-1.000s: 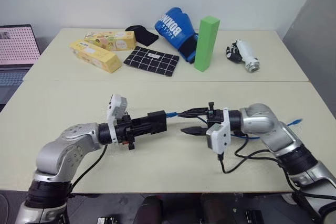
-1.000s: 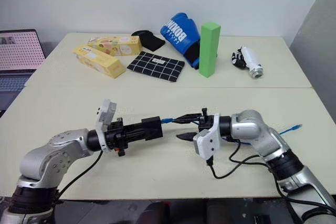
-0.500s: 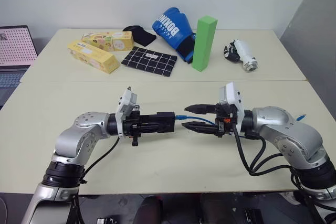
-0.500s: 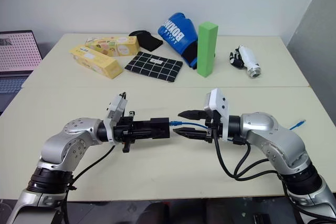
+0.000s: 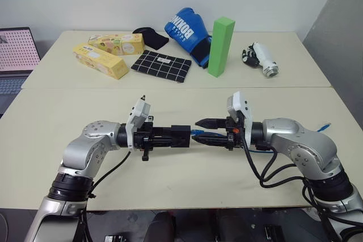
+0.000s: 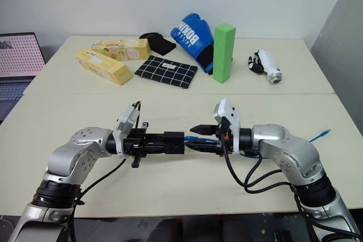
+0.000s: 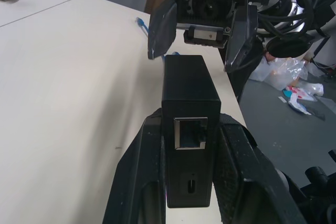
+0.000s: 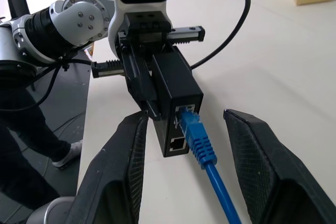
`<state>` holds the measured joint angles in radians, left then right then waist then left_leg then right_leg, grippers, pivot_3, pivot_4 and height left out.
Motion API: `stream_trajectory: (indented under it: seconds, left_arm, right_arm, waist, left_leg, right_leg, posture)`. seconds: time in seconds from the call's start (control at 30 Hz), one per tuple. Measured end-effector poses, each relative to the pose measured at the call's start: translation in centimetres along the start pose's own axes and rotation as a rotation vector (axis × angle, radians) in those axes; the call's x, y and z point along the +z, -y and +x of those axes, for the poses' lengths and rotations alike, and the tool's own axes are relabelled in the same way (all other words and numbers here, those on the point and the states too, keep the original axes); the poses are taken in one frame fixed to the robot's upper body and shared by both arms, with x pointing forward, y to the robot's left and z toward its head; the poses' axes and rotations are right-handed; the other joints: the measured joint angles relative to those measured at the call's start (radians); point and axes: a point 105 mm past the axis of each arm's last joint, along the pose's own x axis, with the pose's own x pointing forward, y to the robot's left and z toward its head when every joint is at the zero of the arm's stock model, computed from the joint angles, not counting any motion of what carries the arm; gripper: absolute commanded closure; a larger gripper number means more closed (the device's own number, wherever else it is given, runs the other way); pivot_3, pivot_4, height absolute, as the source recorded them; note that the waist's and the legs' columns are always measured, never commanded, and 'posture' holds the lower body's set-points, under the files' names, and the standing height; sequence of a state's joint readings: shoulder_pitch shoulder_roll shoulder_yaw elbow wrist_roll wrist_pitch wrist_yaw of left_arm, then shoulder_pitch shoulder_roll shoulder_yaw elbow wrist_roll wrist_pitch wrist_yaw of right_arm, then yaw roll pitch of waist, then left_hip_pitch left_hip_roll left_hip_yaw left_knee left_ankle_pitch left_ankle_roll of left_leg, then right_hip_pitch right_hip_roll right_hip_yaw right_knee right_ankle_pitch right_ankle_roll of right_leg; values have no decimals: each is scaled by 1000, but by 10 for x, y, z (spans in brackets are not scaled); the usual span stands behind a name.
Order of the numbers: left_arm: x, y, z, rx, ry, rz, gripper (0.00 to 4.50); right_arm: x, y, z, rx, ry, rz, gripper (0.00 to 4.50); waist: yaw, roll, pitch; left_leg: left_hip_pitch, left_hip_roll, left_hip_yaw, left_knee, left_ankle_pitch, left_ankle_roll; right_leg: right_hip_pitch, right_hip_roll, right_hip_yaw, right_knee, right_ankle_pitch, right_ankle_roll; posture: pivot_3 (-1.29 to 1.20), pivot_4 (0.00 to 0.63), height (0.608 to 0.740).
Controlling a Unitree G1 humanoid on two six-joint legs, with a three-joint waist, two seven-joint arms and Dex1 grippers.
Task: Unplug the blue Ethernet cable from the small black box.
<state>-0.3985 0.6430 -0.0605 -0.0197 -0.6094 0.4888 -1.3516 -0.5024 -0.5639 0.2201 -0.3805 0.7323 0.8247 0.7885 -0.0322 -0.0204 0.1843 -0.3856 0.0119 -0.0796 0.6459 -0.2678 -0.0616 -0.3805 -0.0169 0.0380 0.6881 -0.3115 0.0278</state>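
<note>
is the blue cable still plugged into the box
Plugged in: the blue cable's plug sits in the box's port, between the right gripper's open fingers.

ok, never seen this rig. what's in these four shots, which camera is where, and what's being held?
A two-armed humanoid robot at a table. Two pictures come from its head, looking down over the arms; the other two come from a camera on each wrist. The left hand is shut on the small black box, held above the table. The blue Ethernet cable is plugged into the box, and the right hand is open, a finger on either side of the plug. At the back lie a boxing glove, a green block and yellow cartons.
</note>
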Motion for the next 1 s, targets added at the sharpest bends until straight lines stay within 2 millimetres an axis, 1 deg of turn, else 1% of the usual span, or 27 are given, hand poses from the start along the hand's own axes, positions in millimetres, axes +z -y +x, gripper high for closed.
stream_trajectory:
  seconds: [0.1, 0.4, 0.47, 0.5, 0.63, 0.77, 0.8, 1.0]
  left_arm:
    - [-1, 1, 0, -7, 0, -4, 3716]
    - [-3, 2, -1, -9, -1, -8, 3716]
    - [-3, 2, -1, -9, -1, -9, 3716]
    - [-3, 2, -1, -9, -2, -9, 3716]
    - [-3, 2, -1, -8, -2, -9, 3716]
    - [-3, 2, -2, -6, -2, -8, 3716]
    - [-3, 2, -2, -7, -3, -8, 3716]
    - [-3, 2, -2, -11, -2, -9, 3717]
  right_arm:
    - [-4, 1, 2, 7, -12, 40, 2078]
    - [-2, 1, 7, 25, -16, 58, 2078]
    - [-2, 1, 7, 29, -18, 60, 2442]
    - [-3, 1, 7, 29, -19, 61, 2529]
    - [-3, 1, 7, 28, -22, 62, 3506]
    - [-3, 0, 6, 36, -27, 56, 4297]
    - [-3, 0, 5, 43, -27, 54, 4434]
    - [-3, 1, 5, 53, -31, 47, 4434]
  waist:
    - [0, 0, 0]
    - [0, 0, 0]
    - [0, 0, 0]
    - [0, 0, 0]
    - [0, 0, 0]
    - [0, 0, 0]
    - [0, 0, 0]
    - [0, 0, 0]
  left_leg:
    - [0, 0, 0, 0, 0, 0]
    - [0, 0, 0, 0, 0, 0]
    - [0, 0, 0, 0, 0, 0]
    - [0, 0, 0, 0, 0, 0]
    - [0, 0, 0, 0, 0, 0]
    - [0, 0, 0, 0, 0, 0]
    - [0, 0, 0, 0, 0, 0]
    - [0, 0, 0, 0, 0, 0]
  right_leg:
    - [0, 0, 0, 0, 0, 0]
    - [0, 0, 0, 0, 0, 0]
    - [0, 0, 0, 0, 0, 0]
    - [0, 0, 0, 0, 0, 0]
    - [0, 0, 0, 0, 0, 0]
    - [0, 0, 0, 0, 0, 0]
    - [0, 0, 0, 0, 0, 0]
    - [0, 0, 0, 0, 0, 0]
  posture:
    - [0, 150, 740]
    - [0, 150, 740]
    - [0, 150, 740]
    - [0, 150, 740]
    - [0, 150, 740]
    - [0, 150, 740]
    - [0, 150, 740]
    - [0, 150, 740]
